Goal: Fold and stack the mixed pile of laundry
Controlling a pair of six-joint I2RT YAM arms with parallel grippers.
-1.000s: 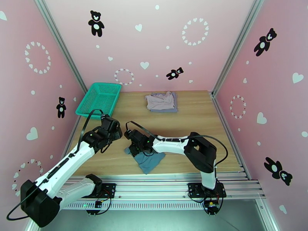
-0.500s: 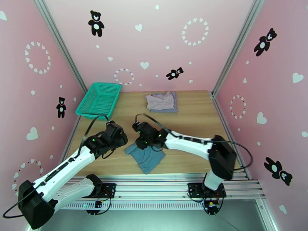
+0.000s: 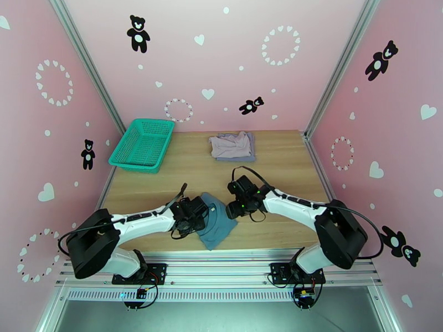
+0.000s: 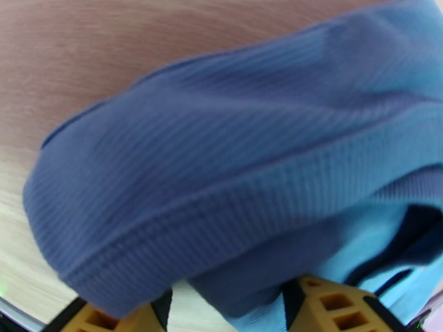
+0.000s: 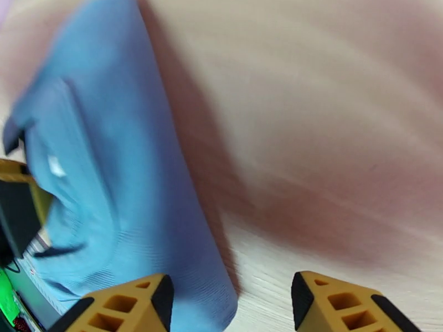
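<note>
The teal-blue sleeveless top (image 3: 219, 225) lies partly folded on the counter (image 3: 288, 161), close to its near edge and midway between the two arms. Its long axis runs roughly far to near, tilted a little.

The left gripper (image 3: 195, 212) is at the top's left edge. In the left wrist view its fingers (image 4: 122, 319) stand apart with a thick fold of the cloth lying in the gap. Nothing shows it being pinched.

The right gripper (image 3: 239, 205) is at the top's right edge, jaws apart and empty, with the cloth under its left finger and partly in the gap, and bare wood to the right.

The left arm is nearer, so I judge the next fold is its to take.

Well apart, at the far side, the pale mauve garment (image 3: 230, 144) rests on the grey-lavender garment (image 3: 250, 156). The green mesh basket (image 3: 143, 144) is off to the left.
</note>
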